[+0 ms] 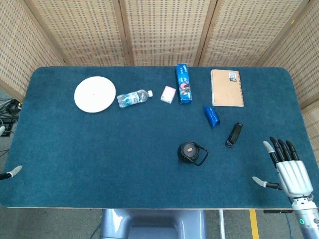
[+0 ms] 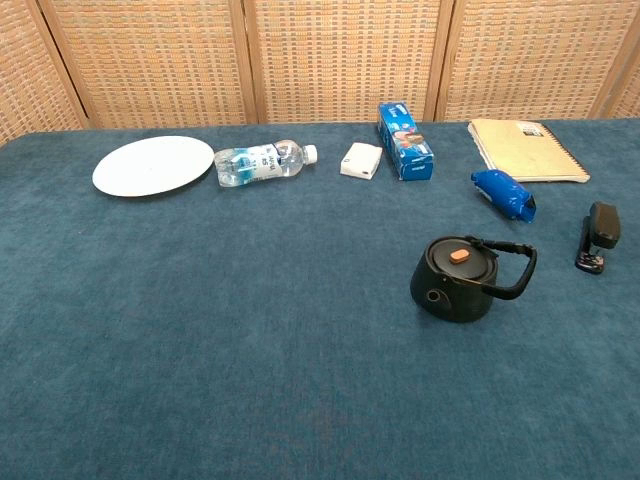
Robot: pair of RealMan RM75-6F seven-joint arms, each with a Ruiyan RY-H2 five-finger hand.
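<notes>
My right hand (image 1: 288,169) hovers over the table's near right corner, fingers spread and thumb out, holding nothing. It is nearest the black stapler (image 1: 234,135) (image 2: 598,236) and lies right of the black kettle (image 1: 192,153) (image 2: 463,279). Of my left hand only a fingertip (image 1: 15,171) shows at the far left edge of the head view; its state is unclear. The chest view shows neither hand.
On the blue table (image 1: 124,149) lie a white plate (image 1: 94,94) (image 2: 153,164), a water bottle on its side (image 1: 133,97) (image 2: 262,162), a small white box (image 1: 168,93) (image 2: 361,160), a blue carton (image 1: 183,83) (image 2: 404,140), a blue pouch (image 1: 211,116) (image 2: 503,193) and a spiral notebook (image 1: 227,87) (image 2: 525,149). Wicker screens stand behind.
</notes>
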